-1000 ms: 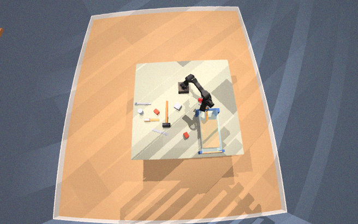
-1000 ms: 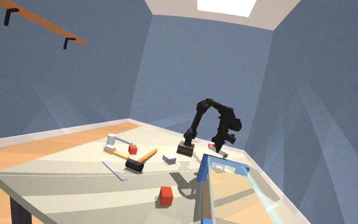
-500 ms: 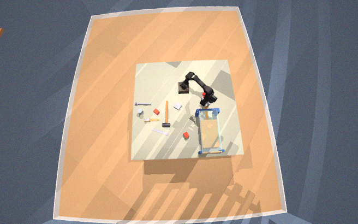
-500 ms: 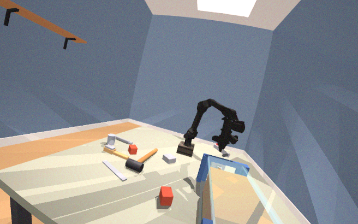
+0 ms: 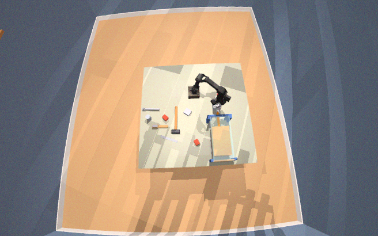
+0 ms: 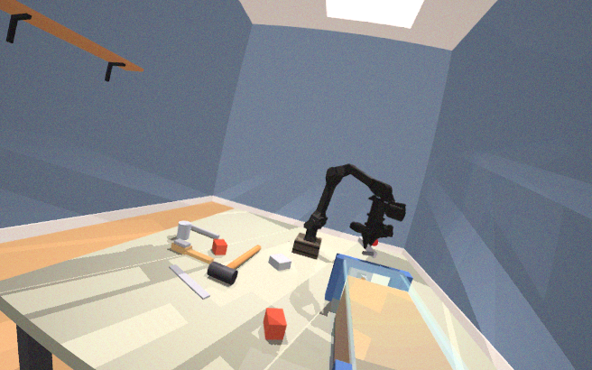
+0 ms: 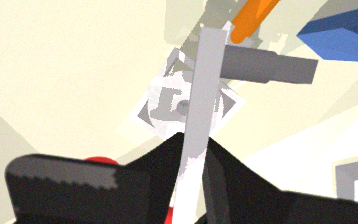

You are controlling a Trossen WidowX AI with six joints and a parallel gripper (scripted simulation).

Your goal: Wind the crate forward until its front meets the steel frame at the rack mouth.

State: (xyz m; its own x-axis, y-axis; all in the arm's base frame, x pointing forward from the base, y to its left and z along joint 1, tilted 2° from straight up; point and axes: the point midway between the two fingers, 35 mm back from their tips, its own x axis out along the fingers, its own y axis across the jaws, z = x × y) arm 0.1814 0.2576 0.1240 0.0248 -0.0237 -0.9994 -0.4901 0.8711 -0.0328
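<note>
My gripper (image 5: 216,103) (image 6: 368,245) (image 7: 192,140) is shut on the winch handle (image 7: 202,85), a flat grey bar with a dark square key (image 7: 295,68) and a red knob (image 6: 374,242) partly hidden by the fingers. It is above the pale winch (image 5: 216,106) (image 7: 159,100). In the wrist view the key tip lies to the right of the round hole (image 7: 183,106), outside it. An orange strap (image 5: 218,121) (image 7: 255,17) runs from the winch to the tan crate (image 5: 222,141) (image 6: 383,311). The crate looks flat, with a gap between its front and the blue frame (image 5: 227,114) (image 6: 334,280) (image 7: 332,44).
Clear panels flank the crate. A red block (image 5: 196,142) (image 6: 274,325) stands left of the cubby. A white block (image 5: 187,111) (image 6: 280,262), a black-headed mallet (image 5: 175,132) (image 6: 222,273), another red block (image 5: 165,117) (image 6: 219,247) and several tools lie further left.
</note>
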